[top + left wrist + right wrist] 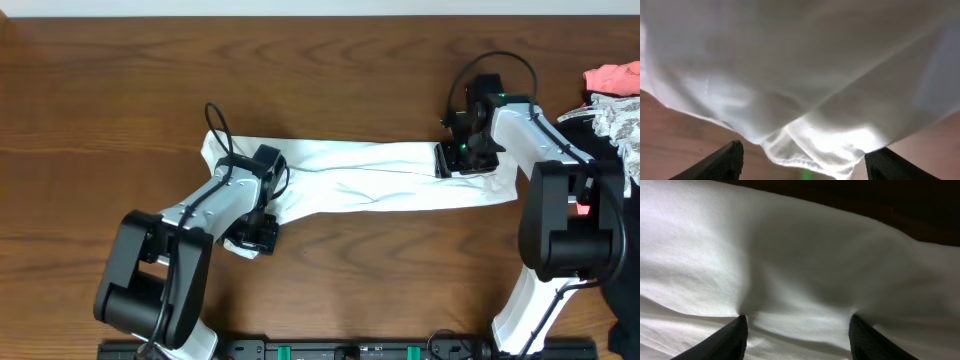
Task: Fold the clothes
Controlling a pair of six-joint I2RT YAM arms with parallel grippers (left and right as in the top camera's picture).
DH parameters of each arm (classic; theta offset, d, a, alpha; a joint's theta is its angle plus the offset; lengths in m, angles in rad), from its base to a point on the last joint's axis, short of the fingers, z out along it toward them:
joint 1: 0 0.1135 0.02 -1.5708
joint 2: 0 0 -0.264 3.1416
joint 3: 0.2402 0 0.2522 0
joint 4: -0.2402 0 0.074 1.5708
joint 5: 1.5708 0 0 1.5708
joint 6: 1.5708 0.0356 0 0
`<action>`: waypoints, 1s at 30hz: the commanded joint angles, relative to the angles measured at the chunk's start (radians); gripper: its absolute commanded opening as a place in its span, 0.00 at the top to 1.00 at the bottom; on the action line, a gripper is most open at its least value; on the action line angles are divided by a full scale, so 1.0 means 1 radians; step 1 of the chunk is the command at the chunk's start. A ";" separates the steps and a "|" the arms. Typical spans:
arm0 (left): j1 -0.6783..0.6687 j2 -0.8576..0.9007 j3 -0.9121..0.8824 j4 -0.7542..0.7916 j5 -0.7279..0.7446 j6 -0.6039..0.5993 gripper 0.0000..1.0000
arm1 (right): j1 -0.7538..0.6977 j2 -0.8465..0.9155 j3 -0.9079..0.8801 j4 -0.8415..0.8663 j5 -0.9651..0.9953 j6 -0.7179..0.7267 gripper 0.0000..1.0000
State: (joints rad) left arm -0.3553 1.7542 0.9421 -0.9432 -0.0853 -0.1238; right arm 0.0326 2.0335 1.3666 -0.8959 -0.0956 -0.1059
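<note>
Overhead looks down; both wrist views hug the T-shirt [380,180].

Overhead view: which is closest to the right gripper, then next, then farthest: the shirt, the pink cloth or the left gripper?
1. Shirt: right under the right gripper, mid-table.
2. Pink cloth: top right corner of the picture.
3. Left gripper: at the shirt's other end, on the left.

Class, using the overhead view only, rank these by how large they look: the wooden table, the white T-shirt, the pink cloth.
1. table
2. white T-shirt
3. pink cloth, though the picture's edge cuts it off, so only its visible part is judged.
</note>
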 commanded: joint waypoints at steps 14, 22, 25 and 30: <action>0.000 -0.004 0.004 0.055 0.032 0.019 0.90 | -0.002 0.011 -0.021 0.003 0.039 0.004 0.36; 0.000 -0.008 0.054 -0.005 0.004 0.038 0.93 | -0.002 0.011 -0.021 0.003 0.039 0.004 0.36; 0.000 -0.013 0.110 -0.075 -0.051 0.038 0.92 | -0.002 0.011 -0.021 0.003 0.039 0.004 0.36; 0.000 -0.023 0.166 -0.094 -0.066 0.038 0.86 | -0.002 0.011 -0.021 0.002 0.039 0.004 0.36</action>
State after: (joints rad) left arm -0.3553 1.7512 1.0771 -1.0393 -0.1143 -0.0956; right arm 0.0326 2.0335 1.3663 -0.8959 -0.0910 -0.1059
